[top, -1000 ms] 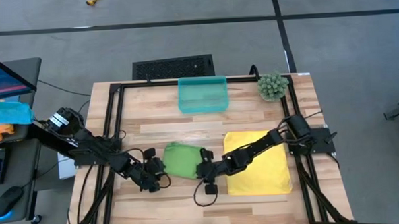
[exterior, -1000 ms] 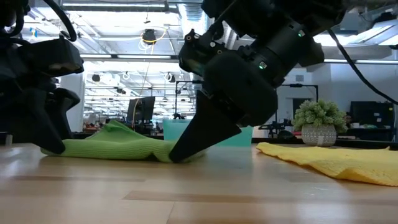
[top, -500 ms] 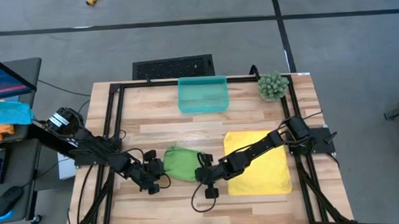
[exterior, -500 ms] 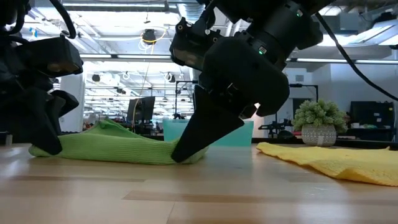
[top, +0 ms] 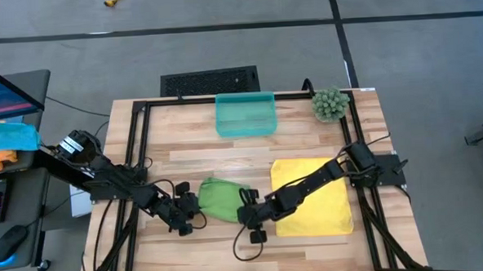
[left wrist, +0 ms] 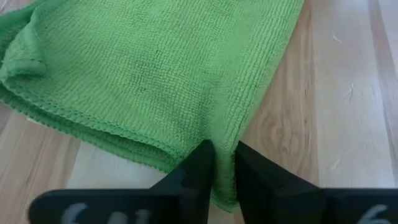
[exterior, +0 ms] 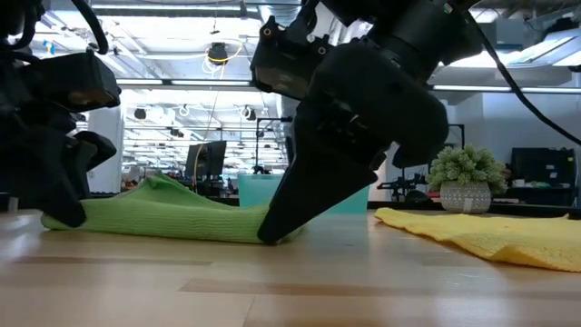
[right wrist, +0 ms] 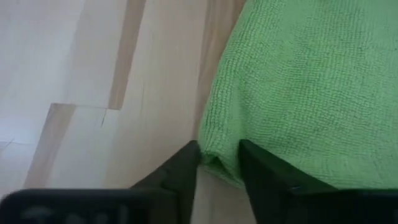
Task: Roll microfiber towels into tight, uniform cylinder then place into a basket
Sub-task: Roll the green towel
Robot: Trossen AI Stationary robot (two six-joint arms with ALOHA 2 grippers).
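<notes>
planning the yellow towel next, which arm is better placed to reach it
Right, likely. Its end effector pinches the green towel edge beside the yellow towel; the left end effector is across the green towel.

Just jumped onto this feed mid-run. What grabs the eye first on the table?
Both hands pinch the crumpled green towel at the table's near middle: the left hand on one edge, the right hand on the opposite edge. Beside it the yellow towel lies flat under the right arm. The teal basket sits at the far edge, next to a small potted plant.
</notes>
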